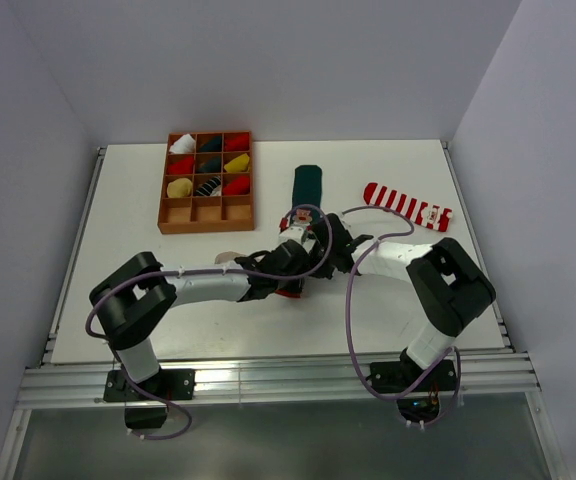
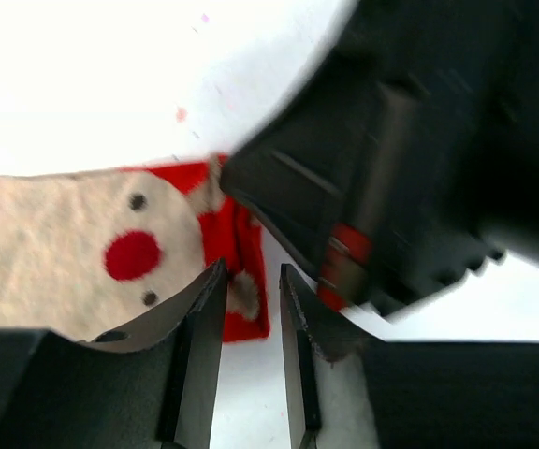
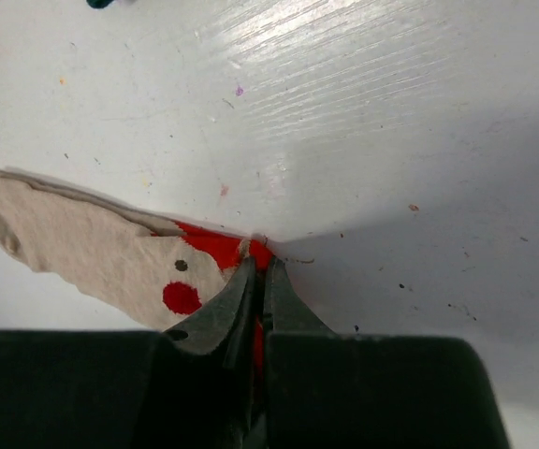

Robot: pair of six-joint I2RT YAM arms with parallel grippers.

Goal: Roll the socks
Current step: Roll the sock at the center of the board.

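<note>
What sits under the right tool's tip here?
The beige sock, its red toe pinched in the shut right tool. The tool itself hides the rest of the toe; white table lies beneath.

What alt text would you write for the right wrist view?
The right end effector is pinched shut on the red toe of a beige sock with a red-nosed face. The sock lies flat on a white table.

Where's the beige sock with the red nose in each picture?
Top external: the beige sock lies mid-table, mostly hidden under the arms.
Left wrist: the beige sock fills the left side, face showing.
Right wrist: the beige sock is lower left, with the right gripper shut on it.
Shared landmark: its red toe, which shows in all three views.
</note>
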